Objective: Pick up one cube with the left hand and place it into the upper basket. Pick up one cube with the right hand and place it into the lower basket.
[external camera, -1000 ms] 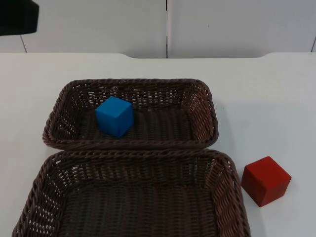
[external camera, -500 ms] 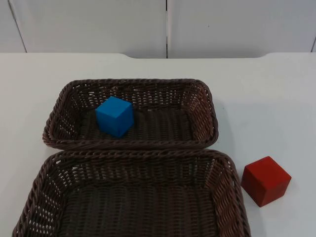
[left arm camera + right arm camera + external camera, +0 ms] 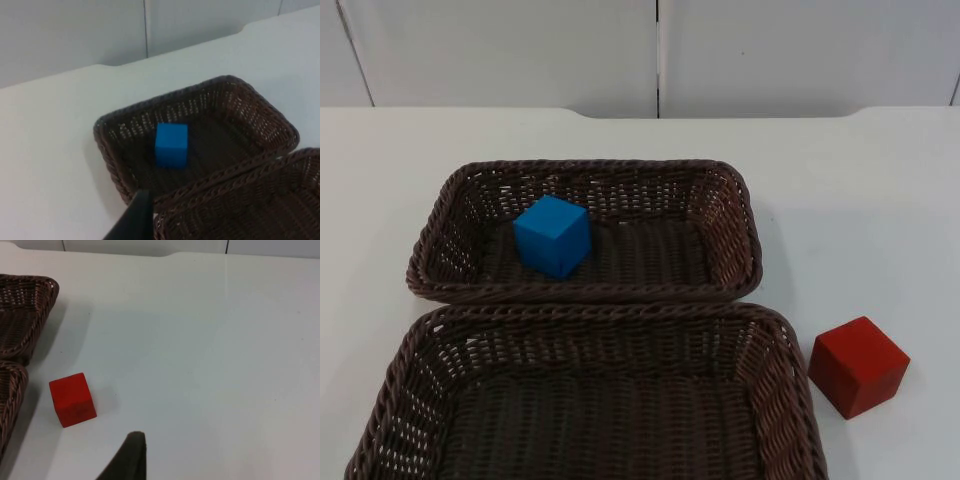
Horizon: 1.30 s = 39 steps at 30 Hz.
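In the upper middle of the top view, the upper basket [image 3: 740, 215] sits lengthwise across the white table [image 3: 860, 160]. The blue cube [image 3: 552, 236] lies inside it, on the woven floor toward its left end, just off the near wall and turned a little askew. The rest of that basket floor, to the cube's right, is bare weave.

Directly below, the lower basket [image 3: 590, 312] has its far rim pressed against the upper basket's near rim – no gap between them. Its near edge runs off the bottom of the frame.

At lower right the red cube [image 3: 858, 366] stands on the table just beside the lower basket's right wall, apart from it by a narrow strip of white. It is rotated so that one corner points down the frame. To its right and above it the table is open as far as the grey partition wall [image 3: 520, 50].

Left gripper [image 3: 135, 220] – seen from its own wrist camera, it hovers above the table off the end of the upper basket [image 3: 280, 122] where the blue cube [image 3: 171, 145] lies, near the seam with the lower basket [image 3: 240, 172]. Clenched or released, I cannot tell.

Right gripper [image 3: 130, 455] – it hovers over bare table, with the red cube [image 3: 72, 399] near it and the rims of both baskets beyond the cube. Again I cannot tell its state.
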Tool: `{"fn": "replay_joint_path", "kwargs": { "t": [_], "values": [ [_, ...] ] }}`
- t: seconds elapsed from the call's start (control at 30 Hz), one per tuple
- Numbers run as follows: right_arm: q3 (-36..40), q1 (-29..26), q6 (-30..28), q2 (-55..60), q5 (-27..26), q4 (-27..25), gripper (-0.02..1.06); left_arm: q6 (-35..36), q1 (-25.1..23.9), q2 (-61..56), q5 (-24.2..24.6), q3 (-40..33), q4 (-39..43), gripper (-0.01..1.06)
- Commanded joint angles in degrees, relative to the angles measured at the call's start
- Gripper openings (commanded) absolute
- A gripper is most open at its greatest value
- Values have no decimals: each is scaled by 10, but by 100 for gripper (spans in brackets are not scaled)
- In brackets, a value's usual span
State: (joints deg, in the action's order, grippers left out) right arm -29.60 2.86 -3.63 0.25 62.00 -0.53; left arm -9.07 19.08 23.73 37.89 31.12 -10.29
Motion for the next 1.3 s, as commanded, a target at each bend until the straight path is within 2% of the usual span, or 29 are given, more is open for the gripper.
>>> {"fn": "replay_joint_path", "kwargs": {
  "t": [0.0, 0.23, 0.8, 0.93, 1.27],
  "values": [
    [0, -3, -1, -3, -2, 2, 105, 15, 1, -15, -7, -1, 12, 105],
    [0, -3, -1, -3, -2, 2, 105, 116, 1, -34, 13, -12, 99, 105],
    [0, -3, -1, -3, -2, 2, 105, 115, 1, -34, 8, -16, 97, 105],
    [0, -3, 26, -3, -2, -2, 105, 115, 1, -34, 8, -16, 97, 105],
    [0, -3, 44, -3, -4, 5, 105, 115, 1, -49, 8, -16, 98, 105]
  ]
}}
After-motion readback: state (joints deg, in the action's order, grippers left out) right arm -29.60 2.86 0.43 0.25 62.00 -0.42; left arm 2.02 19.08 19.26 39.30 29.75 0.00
